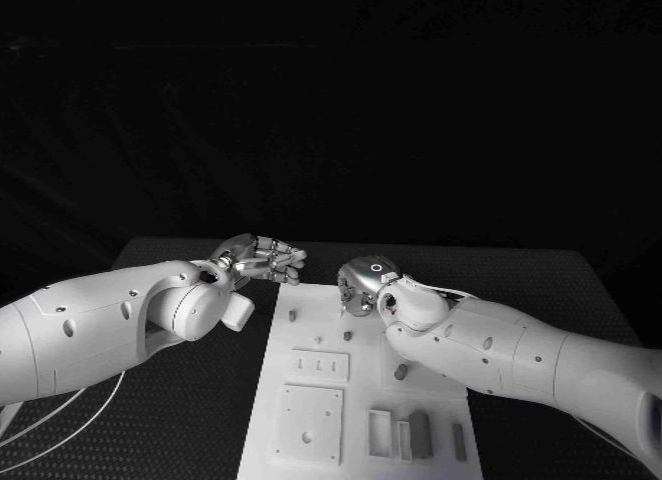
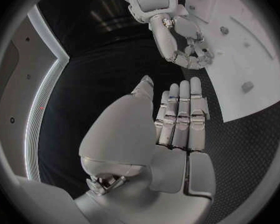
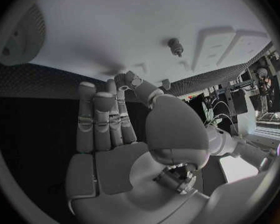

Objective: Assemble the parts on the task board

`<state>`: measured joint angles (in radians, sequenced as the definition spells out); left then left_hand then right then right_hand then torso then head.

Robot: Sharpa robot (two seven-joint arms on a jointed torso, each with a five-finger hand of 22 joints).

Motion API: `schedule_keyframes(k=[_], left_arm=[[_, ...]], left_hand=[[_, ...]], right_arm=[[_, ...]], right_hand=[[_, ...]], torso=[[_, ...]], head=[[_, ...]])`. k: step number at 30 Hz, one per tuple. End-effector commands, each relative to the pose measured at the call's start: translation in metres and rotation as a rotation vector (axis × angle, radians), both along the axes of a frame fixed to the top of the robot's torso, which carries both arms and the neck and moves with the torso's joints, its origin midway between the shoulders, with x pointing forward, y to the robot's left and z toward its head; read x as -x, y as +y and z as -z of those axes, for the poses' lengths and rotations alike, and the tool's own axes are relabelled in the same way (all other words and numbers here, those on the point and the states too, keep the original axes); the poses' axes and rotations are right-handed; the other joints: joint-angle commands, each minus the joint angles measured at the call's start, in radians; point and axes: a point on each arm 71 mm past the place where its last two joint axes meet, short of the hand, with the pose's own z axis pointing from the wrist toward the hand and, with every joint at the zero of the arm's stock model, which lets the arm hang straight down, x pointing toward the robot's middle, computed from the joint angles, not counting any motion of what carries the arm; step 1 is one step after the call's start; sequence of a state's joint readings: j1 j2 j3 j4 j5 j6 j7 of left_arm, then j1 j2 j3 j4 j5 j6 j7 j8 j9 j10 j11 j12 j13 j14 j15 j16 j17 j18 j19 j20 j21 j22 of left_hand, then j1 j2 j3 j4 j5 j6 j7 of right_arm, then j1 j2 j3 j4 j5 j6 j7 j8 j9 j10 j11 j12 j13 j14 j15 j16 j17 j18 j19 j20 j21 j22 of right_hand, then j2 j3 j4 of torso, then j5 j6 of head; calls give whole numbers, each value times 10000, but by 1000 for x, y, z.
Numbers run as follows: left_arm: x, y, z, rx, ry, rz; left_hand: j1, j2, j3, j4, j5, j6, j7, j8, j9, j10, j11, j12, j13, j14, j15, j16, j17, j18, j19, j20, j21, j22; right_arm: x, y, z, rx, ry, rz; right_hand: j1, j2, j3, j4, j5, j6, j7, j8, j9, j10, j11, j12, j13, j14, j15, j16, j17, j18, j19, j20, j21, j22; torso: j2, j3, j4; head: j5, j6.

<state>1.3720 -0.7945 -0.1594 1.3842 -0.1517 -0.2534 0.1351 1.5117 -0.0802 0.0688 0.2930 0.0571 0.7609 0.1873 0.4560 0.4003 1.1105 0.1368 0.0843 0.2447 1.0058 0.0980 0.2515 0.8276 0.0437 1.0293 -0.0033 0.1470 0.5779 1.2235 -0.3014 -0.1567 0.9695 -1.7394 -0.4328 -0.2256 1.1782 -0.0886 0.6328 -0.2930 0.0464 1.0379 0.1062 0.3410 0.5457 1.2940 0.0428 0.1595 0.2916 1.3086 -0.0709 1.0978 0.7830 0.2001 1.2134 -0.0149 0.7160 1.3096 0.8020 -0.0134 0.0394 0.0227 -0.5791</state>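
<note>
The white task board [image 1: 363, 400] lies lengthwise in the middle of the black table. Small pegs [image 1: 400, 372] stand on its middle, and upright grey blocks [image 1: 419, 435] stand at its near right corner. My left hand [image 1: 259, 260] hovers at the board's far left corner, fingers straight and side by side [image 2: 180, 114], holding nothing. My right hand [image 1: 363, 284] is over the board's far end, a little apart from the left one. Its thumb and index finger are bent together, pinching a small part. A small peg [image 3: 175, 46] stands on the board [image 3: 134, 25] nearer to me.
Two raised square plates [image 1: 311, 420] sit on the board's near left part. Black matting [image 1: 173, 420] covers the table on both sides of the board. White cables [image 1: 57, 420] hang under my left arm. The right hand [image 2: 187, 47] also appears over the board [image 2: 239, 59].
</note>
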Motion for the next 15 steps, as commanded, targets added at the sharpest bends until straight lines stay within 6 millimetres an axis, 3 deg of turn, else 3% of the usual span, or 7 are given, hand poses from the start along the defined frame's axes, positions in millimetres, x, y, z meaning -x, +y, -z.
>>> schedule_keyframes(k=[1, 4, 11, 15], left_arm=[[0, -2, -2, 43, -72, 61], [0, -2, -2, 38, -69, 52], [0, -2, -2, 31, -41, 64], [-1, 0, -2, 23, -51, 27]], left_hand=[[-57, -39, -24, -16, -31, 22, 30, -61, 10, 66, 26, -54, 16, 66, 26, -70, -1, 149, 65, 36, -64, -15], [-58, -40, -24, -16, -32, 21, 30, -62, 11, 65, 26, -55, 17, 67, 26, -71, 0, 149, 65, 36, -65, -15], [-63, -44, -25, -15, -32, 18, 32, -69, 15, 62, 28, -63, 17, 67, 28, -77, 0, 148, 64, 38, -69, -15], [-64, -46, -25, -15, -32, 15, 33, -72, 17, 61, 29, -67, 18, 67, 29, -80, 1, 148, 65, 38, -71, -15]], right_arm=[[0, -2, 7, 203, 306, 71], [0, -3, 7, 16, 361, 98], [-1, -5, 8, -322, 364, 193], [-2, -9, 7, -535, 311, 261]], right_hand=[[8, -34, 90, -9, 18, 22, -3, 11, 5, 166, -72, 22, 27, -122, -47, 26, -31, 617, -47, -66, 41, 195], [-18, -172, 79, -6, 17, -216, 81, -130, -44, -63, 25, -140, -30, -143, 43, -5, -77, 617, -97, -57, 34, 190], [-210, -669, -83, 17, 10, -1321, 560, -714, -249, -1101, 479, -795, -304, -161, 487, -4, -169, 617, -175, 1, -10, 159], [-410, -1036, -96, 53, 10, -1861, 790, -976, -357, -1622, 687, -970, -473, -489, 699, -136, -260, 587, -464, 140, -208, 108]], torso=[[6, -4, 17], [5, -4, 11], [5, -5, 4], [1, -6, -1]], head=[[-8, 12], [-4, 21], [3, 23], [-6, 21]])
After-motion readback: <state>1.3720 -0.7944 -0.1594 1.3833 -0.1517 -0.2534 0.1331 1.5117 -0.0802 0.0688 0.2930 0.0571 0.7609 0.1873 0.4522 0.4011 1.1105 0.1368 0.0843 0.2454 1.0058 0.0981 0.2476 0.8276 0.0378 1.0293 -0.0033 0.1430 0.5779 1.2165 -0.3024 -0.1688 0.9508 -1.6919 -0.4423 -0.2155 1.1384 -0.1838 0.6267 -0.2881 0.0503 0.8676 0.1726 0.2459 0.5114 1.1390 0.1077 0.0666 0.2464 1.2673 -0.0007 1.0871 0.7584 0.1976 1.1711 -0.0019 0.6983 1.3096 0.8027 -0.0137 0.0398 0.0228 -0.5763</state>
